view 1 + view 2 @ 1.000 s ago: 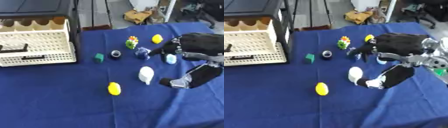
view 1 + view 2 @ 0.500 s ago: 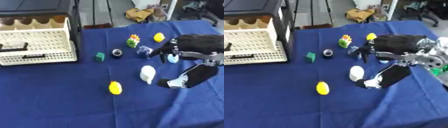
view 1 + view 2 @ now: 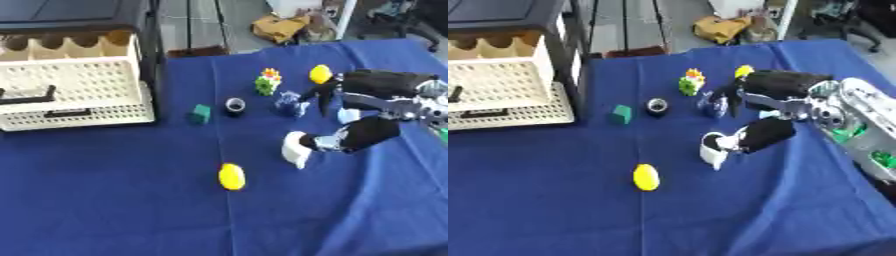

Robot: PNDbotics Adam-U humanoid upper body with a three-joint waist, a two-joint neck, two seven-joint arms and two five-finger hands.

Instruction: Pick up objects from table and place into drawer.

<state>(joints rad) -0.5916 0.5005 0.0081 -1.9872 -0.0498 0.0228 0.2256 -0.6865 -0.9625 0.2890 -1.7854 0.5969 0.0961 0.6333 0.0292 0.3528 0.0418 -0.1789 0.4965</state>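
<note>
Right hand point(image 3: 773, 95) over blue table point(image 3: 553, 200), thumb above white cup point(image 3: 713, 147). Yellow egg point(image 3: 647, 177) nearer; green block point(image 3: 622, 114), black ring point(image 3: 656, 105), cream drawer point(image 3: 500, 95) left.

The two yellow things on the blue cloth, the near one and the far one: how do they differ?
The near yellow thing lies alone on open cloth, away from the robot's right hand; the far yellow thing sits near the table's back edge, just beyond that hand. The near one looks longer and egg-shaped; the far one rounder. Both are plain yellow, and neither is held.
</note>
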